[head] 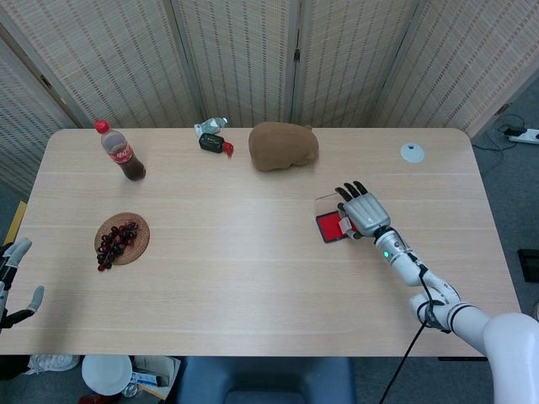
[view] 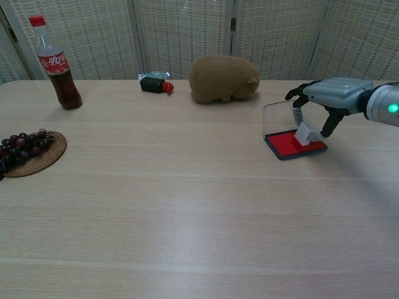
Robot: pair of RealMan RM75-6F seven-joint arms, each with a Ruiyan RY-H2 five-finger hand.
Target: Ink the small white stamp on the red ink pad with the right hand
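The red ink pad (view: 290, 144) (head: 328, 227) lies right of the table's middle, its clear lid (view: 278, 117) standing open behind it. My right hand (view: 330, 96) (head: 362, 212) hovers over the pad and pinches the small white stamp (view: 305, 133), whose base is tilted and touches the pad's red surface. In the head view the hand hides most of the stamp. My left hand (head: 12, 281) hangs off the table's left edge, low, fingers apart and holding nothing.
A brown plush animal (view: 223, 79) sits behind the pad. A cola bottle (view: 56, 65) stands far left, a wicker mat of dark grapes (view: 25, 151) in front of it. A small black and red object (view: 154, 84) lies at the back, a white disc (head: 412, 152) at the far right.
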